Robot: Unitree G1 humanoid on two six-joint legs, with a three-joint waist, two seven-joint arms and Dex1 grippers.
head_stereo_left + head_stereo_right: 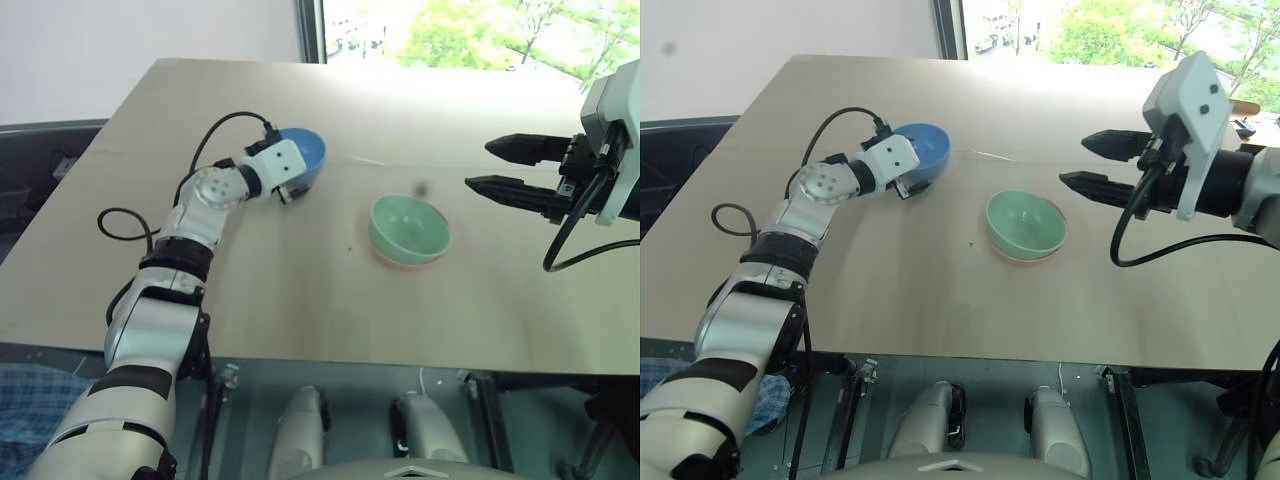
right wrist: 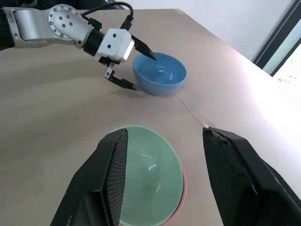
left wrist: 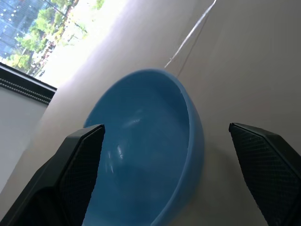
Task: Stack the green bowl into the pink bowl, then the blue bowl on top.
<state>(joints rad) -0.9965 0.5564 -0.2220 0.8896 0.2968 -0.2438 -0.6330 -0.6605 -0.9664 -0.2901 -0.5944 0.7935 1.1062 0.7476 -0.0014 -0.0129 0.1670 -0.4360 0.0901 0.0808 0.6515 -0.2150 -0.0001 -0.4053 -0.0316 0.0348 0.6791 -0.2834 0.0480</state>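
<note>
The green bowl [image 1: 410, 227] already sits nested inside the pink bowl [image 1: 396, 261], of which a thin salmon rim shows beneath it. The first stacking step therefore appears complete, and the work in hand is judged to be the pickup of the blue bowl [image 1: 303, 155].

**Left gripper.** The left gripper [image 2: 136, 67] is spread wide and holds nothing. It points nearly level toward the blue bowl, with one finger above the rim on the bowl's near side and the other low beside the outer wall, close to the table [image 1: 300, 320]. This attitude suits a pinch across the bowl wall: one finger inside the rim, one outside. In the left wrist view the bowl lies between the two fingers [image 3: 75, 165], nearer one of them, and its rim has not yet been pinched. Contact between finger and bowl cannot be confirmed.

**Right gripper.** The right gripper [image 1: 500, 167] is parted and empty. It hangs above the table, just to the far-right side of the stacked pair, with the green bowl low and ahead between its fingers in the right wrist view. It touches neither bowl. This standoff is judged to leave the stack free for the incoming bowl.

**Relative layout.** The blue bowl stands well apart from the right gripper, beyond the stacked pair.
</note>
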